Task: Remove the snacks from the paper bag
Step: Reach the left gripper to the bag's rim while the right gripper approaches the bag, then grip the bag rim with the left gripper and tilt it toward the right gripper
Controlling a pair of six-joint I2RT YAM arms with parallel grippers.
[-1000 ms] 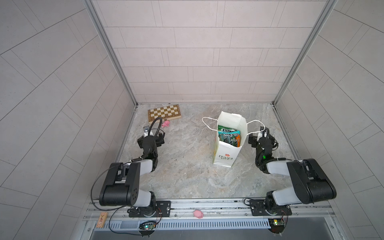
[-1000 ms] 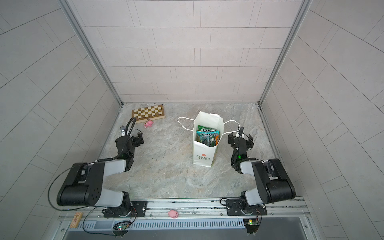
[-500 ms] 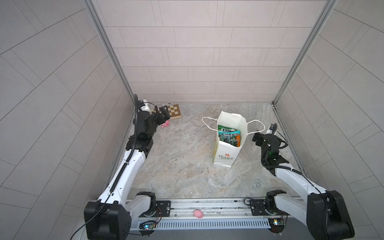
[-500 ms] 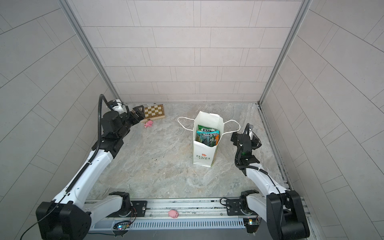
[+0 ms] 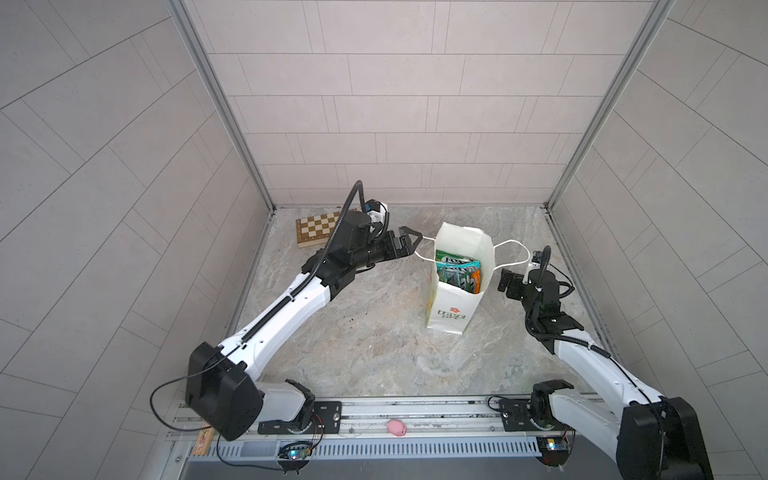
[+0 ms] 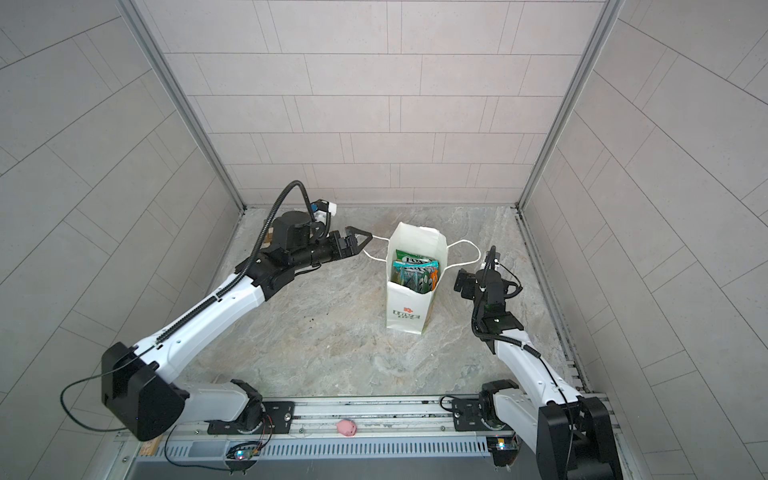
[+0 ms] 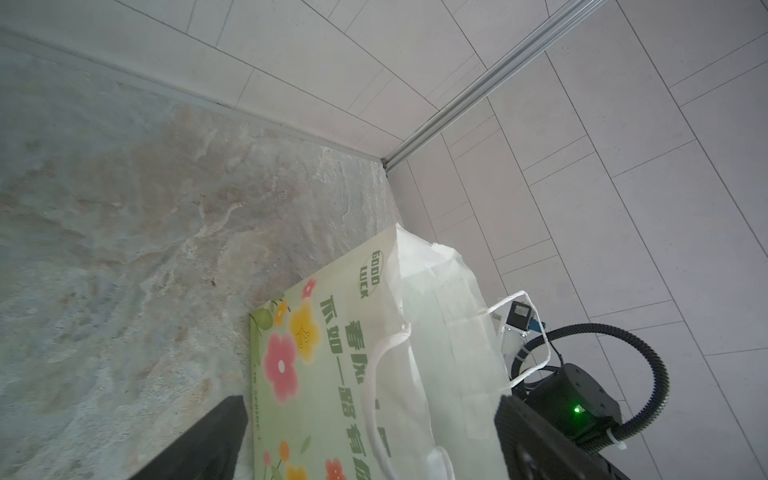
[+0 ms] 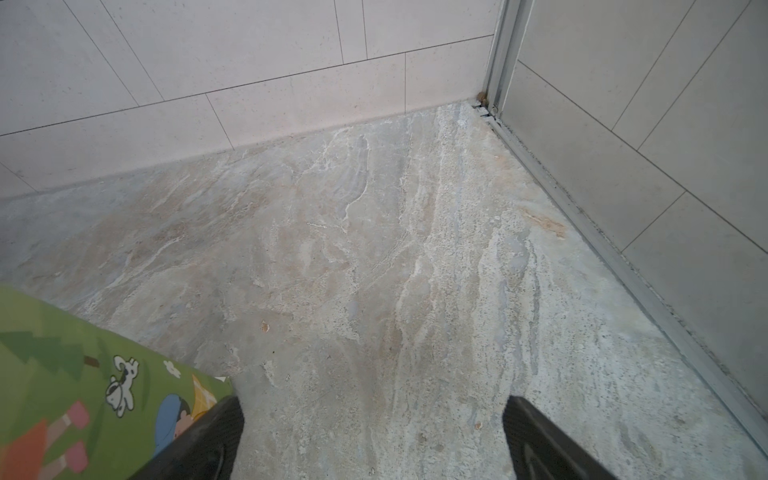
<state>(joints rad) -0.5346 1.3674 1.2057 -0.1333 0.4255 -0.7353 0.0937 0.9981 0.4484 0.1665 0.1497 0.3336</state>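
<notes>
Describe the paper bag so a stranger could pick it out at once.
On the marble tabletop, right of the middle, stands a tall white paper bag, open at the top with bright snacks inside. Standing upright, with an orange flower logo on its front, it differs from the flat chessboard in the far left corner.

The white paper bag [image 5: 451, 305] stands upright, mouth open, the snacks [image 5: 457, 274] (green, teal, orange packets) standing inside.

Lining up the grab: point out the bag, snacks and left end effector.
bag [image 5: 451, 303], in a top view, front face
snacks [image 5: 457, 270], in a top view, packet tops
left end effector [image 5: 412, 241], in a top view, between fingertips
</notes>
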